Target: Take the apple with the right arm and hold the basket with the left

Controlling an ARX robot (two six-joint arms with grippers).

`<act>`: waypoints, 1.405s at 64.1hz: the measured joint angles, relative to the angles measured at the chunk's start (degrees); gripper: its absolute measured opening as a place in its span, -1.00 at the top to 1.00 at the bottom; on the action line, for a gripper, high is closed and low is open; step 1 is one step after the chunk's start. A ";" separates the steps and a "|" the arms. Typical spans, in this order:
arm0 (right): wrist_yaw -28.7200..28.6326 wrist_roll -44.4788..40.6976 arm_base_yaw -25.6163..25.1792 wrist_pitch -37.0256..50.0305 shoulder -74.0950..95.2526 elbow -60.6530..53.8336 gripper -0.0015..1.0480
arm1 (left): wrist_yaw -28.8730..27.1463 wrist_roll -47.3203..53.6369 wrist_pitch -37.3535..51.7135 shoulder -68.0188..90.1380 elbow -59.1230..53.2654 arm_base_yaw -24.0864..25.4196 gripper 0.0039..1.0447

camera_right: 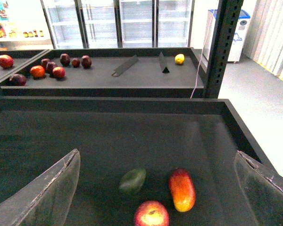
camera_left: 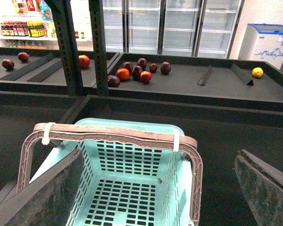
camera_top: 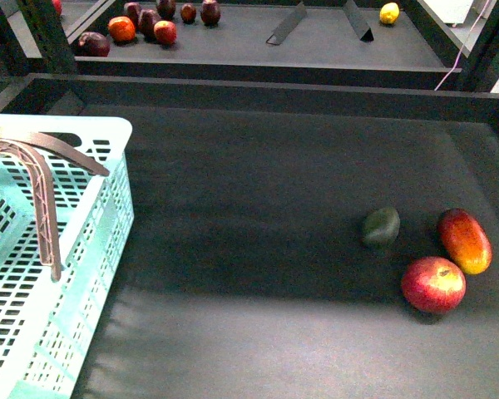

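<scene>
**Apple** (camera_top: 433, 284): round, red, on the dark tabletop (camera_top: 249, 274) at the robot's right, near the front edge. It sits just beside an elongated red-yellow fruit (camera_top: 465, 240), with a small green fruit (camera_top: 382, 226) near.
**Right gripper** (camera_right: 156, 154): spread wide, empty. The apple lies ahead, roughly centred between its fingers. This arm is the nearer one.
**Basket** (camera_top: 108, 216): far left.
**Left gripper** (camera_left: 160, 153): spread, empty, facing the brown handle (camera_left: 113, 133), which is ungrasped.

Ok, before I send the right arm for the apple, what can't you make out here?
- basket: left and near sides cut off by the front view's edge; in the left wrist view, the bottom edge cuts off its near side and the left claw finger covers part of it.
- apple: partly cut off by the right wrist view's edge.
- far-shelf fruit: too small to identify.
</scene>
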 joint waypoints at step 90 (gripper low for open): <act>-0.09 0.00 0.00 -0.02 -0.04 0.00 -0.83 | 11.78 -69.81 12.28 98.68 47.80 9.97 -0.87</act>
